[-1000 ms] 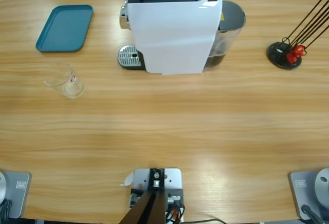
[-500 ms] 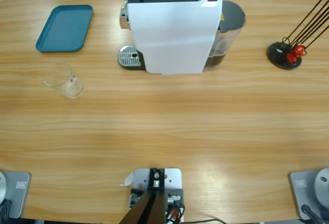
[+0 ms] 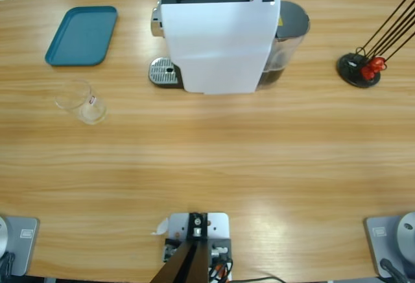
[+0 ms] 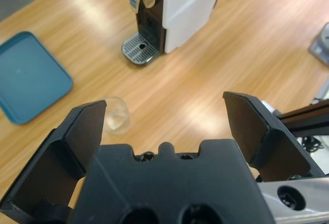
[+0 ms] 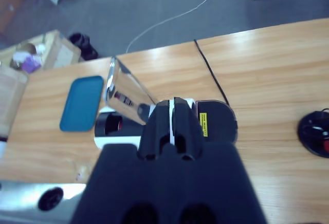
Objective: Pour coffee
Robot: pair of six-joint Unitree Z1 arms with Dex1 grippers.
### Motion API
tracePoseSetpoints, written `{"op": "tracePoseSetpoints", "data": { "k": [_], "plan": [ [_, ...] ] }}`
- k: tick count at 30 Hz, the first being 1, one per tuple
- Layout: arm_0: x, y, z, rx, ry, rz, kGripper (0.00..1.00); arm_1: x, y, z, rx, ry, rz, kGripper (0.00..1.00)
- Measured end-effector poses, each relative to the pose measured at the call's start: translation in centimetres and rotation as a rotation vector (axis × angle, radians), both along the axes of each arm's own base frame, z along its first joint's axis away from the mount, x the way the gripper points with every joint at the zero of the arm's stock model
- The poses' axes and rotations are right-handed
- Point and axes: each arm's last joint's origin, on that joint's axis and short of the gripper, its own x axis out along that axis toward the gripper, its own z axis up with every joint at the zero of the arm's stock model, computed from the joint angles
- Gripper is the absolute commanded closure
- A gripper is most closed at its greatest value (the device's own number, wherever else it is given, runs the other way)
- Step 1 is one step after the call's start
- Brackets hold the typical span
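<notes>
**Empty glass waits as two arms hold back from the coffee machine**

The left gripper point(image 4: 164, 131) hangs above the near side of the table point(image 3: 214, 159) with its jaws spread wide and nothing between them. The right gripper point(image 5: 172, 126) has its jaws pressed together, also empty; neither arm reaches into the high view. Nearest to the left gripper, and well short of the white coffee machine point(image 3: 217, 39), stands the small clear glass cup point(image 3: 79, 100), off to the side of the machine's drip grate point(image 3: 163, 72) and apart from it. No coffee shows anywhere (the cup looks dry, and the dark round tank point(image 3: 288, 33) on the machine's other side is not the drink). The cup is likely light, rigid, slick-walled and breakable, so a gentle hold across its side wall, below the rim, seems the safest way to take it. The stretch of wood between cup and grate carries nothing in the way. Just beyond the cup, on the same side of the machine as the grate, lies a teal tray point(image 3: 82, 34). Farthest off, well past the tank, sits a black stand of thin rods point(image 3: 360, 69) with a red piece at its base, out of any likely path.
</notes>
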Motion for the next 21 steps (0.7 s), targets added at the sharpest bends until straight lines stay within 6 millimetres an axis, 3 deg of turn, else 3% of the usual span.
{"op": "tracePoseSetpoints", "data": {
  "k": [6,12,15,21],
  "plan": [
    [0.3,-0.3,1.3,-0.044,0.002,0.023,0.009,0.6,0.4,-0.7,0.072,-0.024,-0.024,1.0],
    [0.4,-0.5,1.2,-0.048,0.018,0.028,0.009,1.9,0.6,-1.1,0.085,-0.021,-0.042,1.0],
    [0.3,-0.4,1.6,-0.05,0.015,0.028,0.009,3.0,1.3,-1.8,0.071,-0.006,-0.048,1.0],
    [0.5,-0.6,3.0,-0.064,-0.001,0.026,0.009,4.4,2.9,-1.2,0.065,-0.011,-0.038,1.0]
  ]
}}
